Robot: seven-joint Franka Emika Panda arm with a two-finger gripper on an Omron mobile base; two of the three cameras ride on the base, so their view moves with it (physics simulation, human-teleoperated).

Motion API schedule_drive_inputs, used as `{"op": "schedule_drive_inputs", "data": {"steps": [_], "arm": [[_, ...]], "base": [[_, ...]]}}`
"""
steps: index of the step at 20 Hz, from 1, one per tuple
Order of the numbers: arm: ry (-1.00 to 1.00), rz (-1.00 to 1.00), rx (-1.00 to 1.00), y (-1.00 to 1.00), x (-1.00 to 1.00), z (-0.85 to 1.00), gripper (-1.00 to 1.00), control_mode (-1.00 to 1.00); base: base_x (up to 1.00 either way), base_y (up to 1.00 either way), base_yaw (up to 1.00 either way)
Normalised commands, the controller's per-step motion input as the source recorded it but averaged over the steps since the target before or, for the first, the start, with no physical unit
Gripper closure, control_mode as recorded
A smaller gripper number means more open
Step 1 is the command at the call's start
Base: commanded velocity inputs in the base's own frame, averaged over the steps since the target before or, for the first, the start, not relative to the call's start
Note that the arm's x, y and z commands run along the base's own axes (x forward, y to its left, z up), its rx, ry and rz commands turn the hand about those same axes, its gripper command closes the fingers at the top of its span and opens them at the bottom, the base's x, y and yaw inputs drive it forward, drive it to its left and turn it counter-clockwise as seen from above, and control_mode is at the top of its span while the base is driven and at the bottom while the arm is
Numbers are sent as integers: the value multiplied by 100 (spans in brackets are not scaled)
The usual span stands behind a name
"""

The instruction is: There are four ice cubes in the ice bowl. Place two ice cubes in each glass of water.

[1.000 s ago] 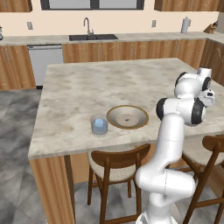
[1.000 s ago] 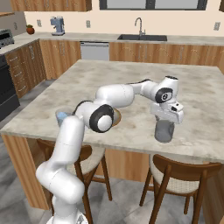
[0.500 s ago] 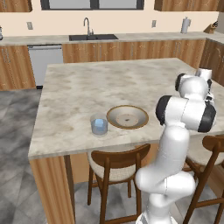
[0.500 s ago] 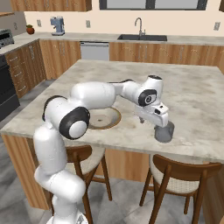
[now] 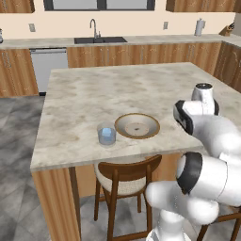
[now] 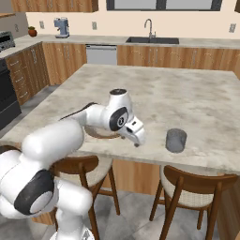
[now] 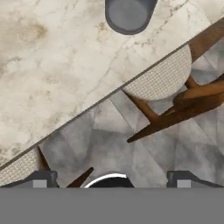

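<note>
Island counter (image 5: 94, 94): beige marble, brown veining. Ice bowl (image 5: 137, 126): brown wooden rim, greyish-tan inside. Near glass (image 5: 107, 135): clear, blue-tinted. Second glass (image 6: 176, 140): grey. Chairs (image 5: 123, 175): dark brown wood, woven tan seats. Floor (image 5: 19, 113): mottled grey. Arm (image 6: 61, 140): white, dark joints.

The ice bowl (image 5: 137, 126), wide and shallow with a brown wooden rim and greyish-tan inside, sat upright near the island's front edge. One glass of water (image 5: 107, 134), a short clear grey-blue tumbler, stood just beside its left. The other glass (image 6: 176, 140) stood upright farther right, well apart from the bowl.
</note>
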Motion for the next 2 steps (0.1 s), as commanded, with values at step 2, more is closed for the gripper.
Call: {"op": "schedule_drive_inputs", "data": {"steps": [2], "arm": [[0,-1,1,100,-55,88,-100,-100]], "base": [[0,0,0]]}}
